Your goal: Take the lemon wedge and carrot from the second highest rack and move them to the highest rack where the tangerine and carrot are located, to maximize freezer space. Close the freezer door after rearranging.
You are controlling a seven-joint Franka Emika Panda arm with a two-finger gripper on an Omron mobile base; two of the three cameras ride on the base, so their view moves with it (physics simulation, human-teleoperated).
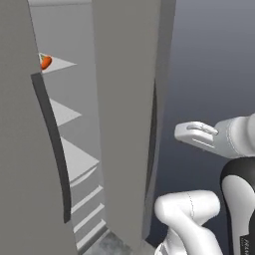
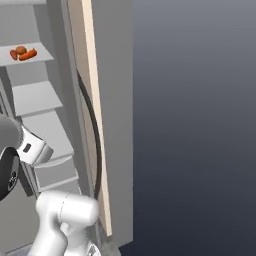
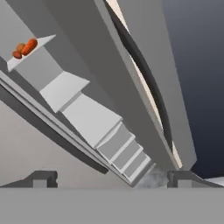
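Dark fingertips of the gripper (image 3: pixel 112 178) stand spread wide, holding nothing. Ahead and above, the freezer (image 3: pixel 78 57) interior shows white racks (image 3: pixel 89 118), with a carrot (image 3: pixel 29 46) far up-left.

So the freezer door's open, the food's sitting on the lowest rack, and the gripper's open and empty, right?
Not the lowest rack. The right base view shows the orange and red food on the highest visible rack, with the racks below it bare. The rest holds: the freezer door is open, and in the hand view the gripper is open and empty.
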